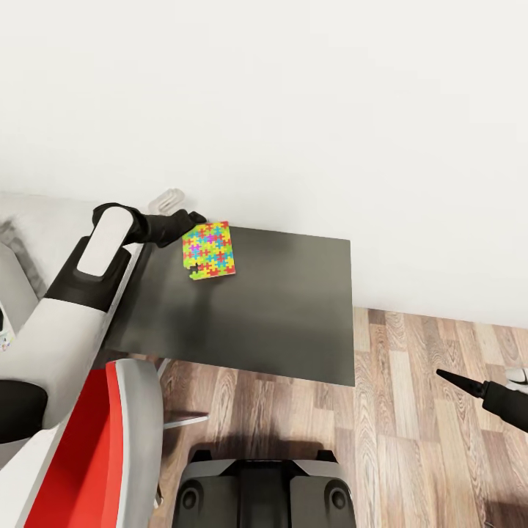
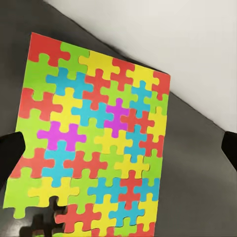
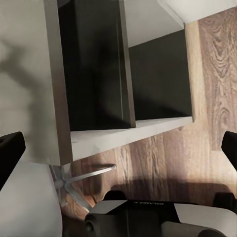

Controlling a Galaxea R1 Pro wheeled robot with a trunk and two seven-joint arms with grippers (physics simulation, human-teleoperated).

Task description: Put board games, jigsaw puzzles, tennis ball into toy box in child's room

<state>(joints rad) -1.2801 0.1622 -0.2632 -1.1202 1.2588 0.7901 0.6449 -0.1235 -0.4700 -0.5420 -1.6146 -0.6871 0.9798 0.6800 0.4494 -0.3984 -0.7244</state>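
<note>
Head view: your left hand (image 1: 192,220) reaches to the far left corner of the dark grey worktop (image 1: 293,315), where one jigsaw puzzle (image 1: 209,250) lies flat near the white wall (image 1: 293,110), its near left corner missing a few pieces. The hand's tip meets the puzzle's far left edge; whether the fingers have closed on the puzzle you cannot tell, since they merge into one dark shape there. Left wrist view: the puzzle (image 2: 94,138) fills most of the frame against the dark worktop (image 2: 197,163), and the dark finger tips (image 2: 12,150) stand wide apart, one at each flank of the puzzle, neither clearly pressing it. Your right hand (image 1: 458,381) hangs over the wood-plank floor (image 1: 411,440), well to the right of the worktop, its fingers wide open with nothing held. Right wrist view: the fingers (image 3: 11,150) sit at opposite frame edges over the floor (image 3: 217,98). A red-and-grey chair (image 1: 110,440) stands at the worktop's near left corner.
</note>
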